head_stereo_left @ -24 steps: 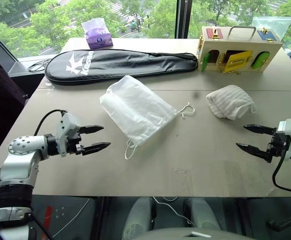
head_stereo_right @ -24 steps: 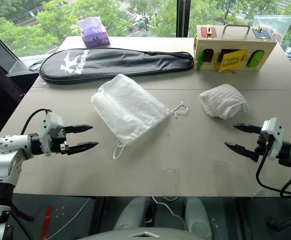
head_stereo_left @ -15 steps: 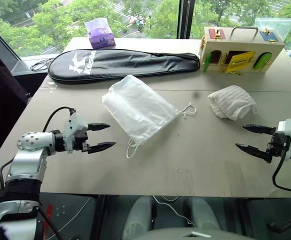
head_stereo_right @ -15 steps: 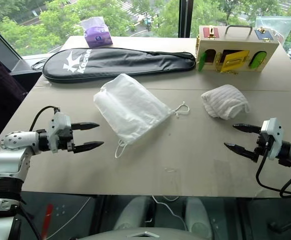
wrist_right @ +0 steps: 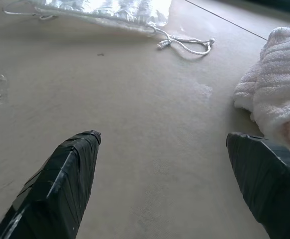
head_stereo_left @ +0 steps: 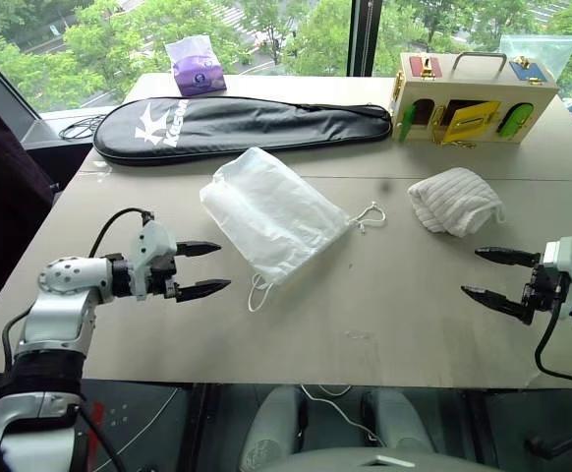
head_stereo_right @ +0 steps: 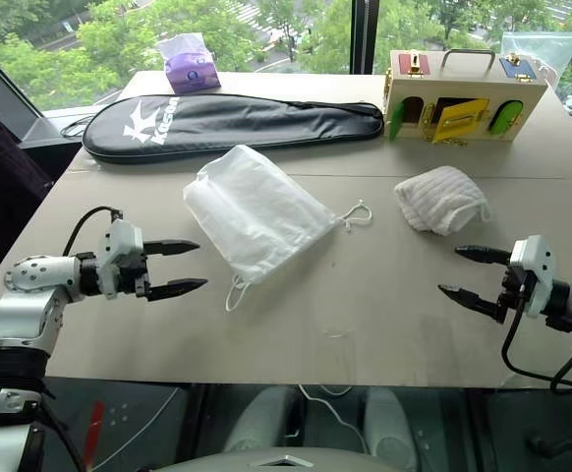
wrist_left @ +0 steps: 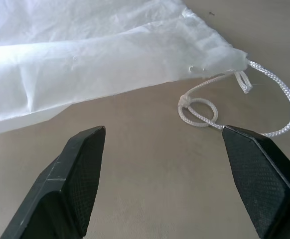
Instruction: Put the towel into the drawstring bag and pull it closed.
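towel (head_stereo_left: 454, 200) bunched, off-white, ribbed, right of centre in the head view, lying on the bare tan table (head_stereo_left: 394, 315), well apart from the drawstring bag (head_stereo_left: 271, 211). bag flat at frame centre, mouth toward lower right, one white cord (head_stereo_left: 368, 216) looped beside it, another at its lower corner. left gripper (head_stereo_left: 209, 269) at lower left, jaws wide, empty, tips near the bag's cord end. right gripper (head_stereo_left: 492, 275) at lower right, jaws wide, empty, just below the towel. black racket cover (head_stereo_left: 237, 123) across upper table, purple tissue packet (head_stereo_left: 194, 65) upper left, wooden latch box (head_stereo_left: 471, 95) upper right. large windows behind, green trees outside.
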